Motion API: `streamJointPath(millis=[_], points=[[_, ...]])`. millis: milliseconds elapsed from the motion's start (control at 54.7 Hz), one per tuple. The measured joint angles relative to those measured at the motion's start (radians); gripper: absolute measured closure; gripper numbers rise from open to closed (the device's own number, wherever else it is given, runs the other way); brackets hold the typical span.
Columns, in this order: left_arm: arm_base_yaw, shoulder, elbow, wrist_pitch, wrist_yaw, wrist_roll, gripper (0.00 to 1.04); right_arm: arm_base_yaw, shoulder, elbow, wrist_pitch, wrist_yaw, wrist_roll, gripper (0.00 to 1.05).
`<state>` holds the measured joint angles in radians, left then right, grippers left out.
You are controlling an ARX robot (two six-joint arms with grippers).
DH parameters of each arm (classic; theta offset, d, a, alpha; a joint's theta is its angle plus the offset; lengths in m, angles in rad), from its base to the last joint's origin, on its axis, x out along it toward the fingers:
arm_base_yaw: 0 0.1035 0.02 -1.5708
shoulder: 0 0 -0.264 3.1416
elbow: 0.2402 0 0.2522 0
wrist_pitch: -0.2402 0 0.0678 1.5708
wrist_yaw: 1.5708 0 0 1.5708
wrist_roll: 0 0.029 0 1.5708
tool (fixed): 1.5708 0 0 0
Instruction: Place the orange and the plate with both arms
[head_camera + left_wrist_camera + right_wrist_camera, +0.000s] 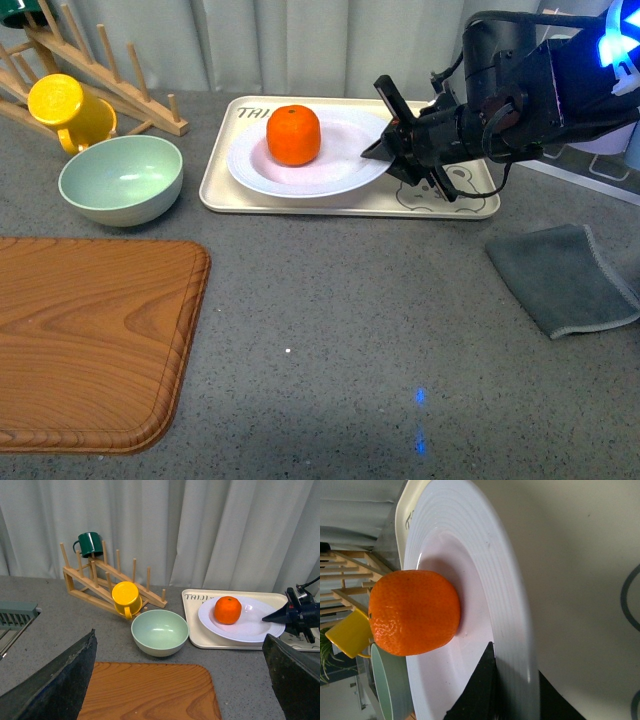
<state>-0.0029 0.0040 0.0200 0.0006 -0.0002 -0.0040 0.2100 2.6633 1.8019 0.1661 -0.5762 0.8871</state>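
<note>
The orange (293,134) sits in the white plate (345,150), which rests on the beige bear tray (470,206) at the back. My right gripper (388,147) is shut on the plate's right rim, one finger above and one below. In the right wrist view the orange (414,611) lies in the plate (470,565) and a black fingertip (482,685) presses the ribbed rim. My left gripper (180,680) is open and empty, above the wooden board (150,690); it sees the orange (228,610) and plate (250,625) from afar. It is out of the front view.
A pale green bowl (121,178) and a yellow mug (68,112) stand left of the tray, by a wooden rack (110,75). A wooden board (85,335) lies front left. A grey cloth (570,277) lies right. A green mug (90,544) hangs on the rack.
</note>
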Motion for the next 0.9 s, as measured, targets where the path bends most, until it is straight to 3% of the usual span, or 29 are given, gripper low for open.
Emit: streamJointPath(millis=[293, 567, 695, 896], points=[[0.000, 0.000, 0.000, 0.000, 0.000, 0.000, 0.06, -0.009, -0.003, -0.007, -0.014, 0.017, -0.019, 0.52], [0.000, 0.000, 0.000, 0.000, 0.000, 0.000, 0.06, -0.038, -0.122, -0.132, 0.009, 0.042, -0.061, 0.08], [0.000, 0.000, 0.000, 0.000, 0.000, 0.000, 0.06, -0.050, -0.270, -0.262, 0.002, 0.220, -0.203, 0.09], [0.000, 0.000, 0.000, 0.000, 0.000, 0.000, 0.06, -0.052, -0.507, -0.539, 0.108, 0.507, -0.504, 0.09]])
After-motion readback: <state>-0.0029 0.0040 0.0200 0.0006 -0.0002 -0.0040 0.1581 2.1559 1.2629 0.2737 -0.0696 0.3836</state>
